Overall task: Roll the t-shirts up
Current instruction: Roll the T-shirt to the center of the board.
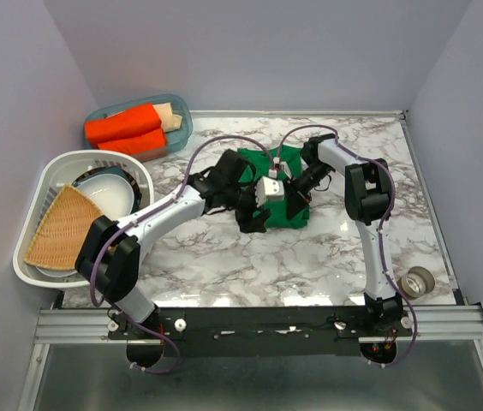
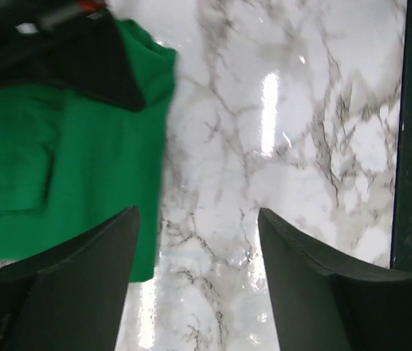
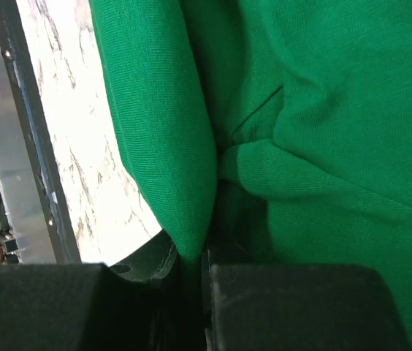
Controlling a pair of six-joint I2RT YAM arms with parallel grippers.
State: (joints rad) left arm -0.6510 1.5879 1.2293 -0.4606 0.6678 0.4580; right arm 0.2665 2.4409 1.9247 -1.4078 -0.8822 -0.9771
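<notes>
The green t-shirt (image 1: 257, 159) lies folded on the marble table (image 1: 224, 257) at the middle, partly covered by both arms. My left gripper (image 1: 253, 220) hovers at the shirt's near left edge. In the left wrist view it (image 2: 197, 212) is open and empty over bare marble, with the shirt (image 2: 67, 168) to its left. My right gripper (image 1: 295, 204) is over the shirt's near right part. In the right wrist view it (image 3: 202, 252) is shut on a fold of the green fabric (image 3: 323, 146), which bunches up between the fingers.
A pale blue bin (image 1: 181, 111) with orange rolled cloths (image 1: 126, 128) stands at the back left. A white basket (image 1: 143, 171) holding a bowl and a wicker piece (image 1: 62, 227) stands at the left. A tape roll (image 1: 417, 280) lies at the near right.
</notes>
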